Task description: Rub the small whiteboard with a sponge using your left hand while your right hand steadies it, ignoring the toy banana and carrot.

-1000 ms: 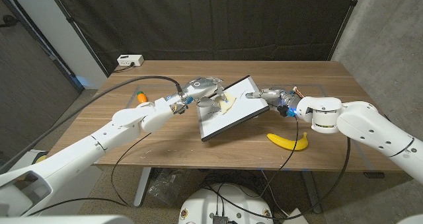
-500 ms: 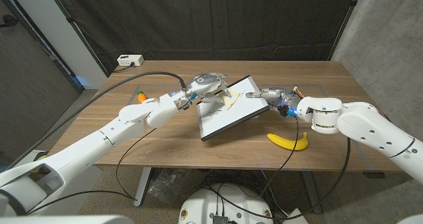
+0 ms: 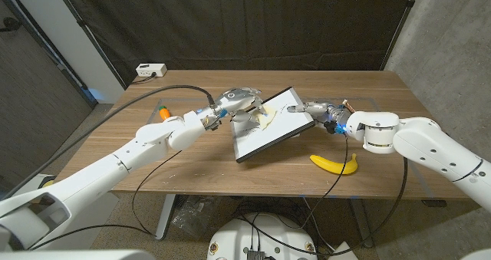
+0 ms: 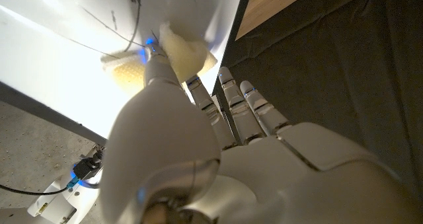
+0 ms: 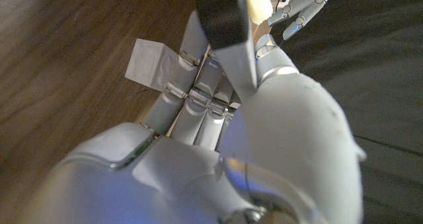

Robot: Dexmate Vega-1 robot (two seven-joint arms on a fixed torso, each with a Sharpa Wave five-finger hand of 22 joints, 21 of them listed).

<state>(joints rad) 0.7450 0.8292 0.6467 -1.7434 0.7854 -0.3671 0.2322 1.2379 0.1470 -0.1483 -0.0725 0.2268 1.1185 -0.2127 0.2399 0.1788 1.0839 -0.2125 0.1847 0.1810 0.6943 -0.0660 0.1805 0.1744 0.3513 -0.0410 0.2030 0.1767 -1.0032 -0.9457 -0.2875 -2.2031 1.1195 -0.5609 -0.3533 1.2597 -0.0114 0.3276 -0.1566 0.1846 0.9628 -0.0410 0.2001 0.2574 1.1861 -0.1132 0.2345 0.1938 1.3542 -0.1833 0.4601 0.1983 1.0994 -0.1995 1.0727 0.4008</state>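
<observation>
So we've got the small whiteboard (image 3: pixel 270 126) held up above the middle of the wooden table (image 3: pixel 199 164), turned at an angle, with a dark line or two drawn on its white face in the left wrist view. Our left hand (image 3: pixel 239 104) is over the board's far left corner, holding the pale yellow sponge (image 3: pixel 264 117) – the left wrist view shows the sponge (image 4: pixel 178 51) pinched at the fingertips and pressed against the white surface. Our right hand (image 3: pixel 316 109) is at the board's right edge; in the right wrist view the thumb lies over the dark frame (image 5: pixel 221 16) and the fingers (image 5: pixel 192 95) run beneath it, so it's gripping that edge. The toy banana (image 3: pixel 336 164) sits on the table just in front of the right forearm, apart from the board. The toy carrot (image 3: pixel 164 111) – orange with a green tip – is off to the left, tucked behind the left arm. A small white box (image 3: pixel 150 70) sits at the far left corner of the table.
</observation>
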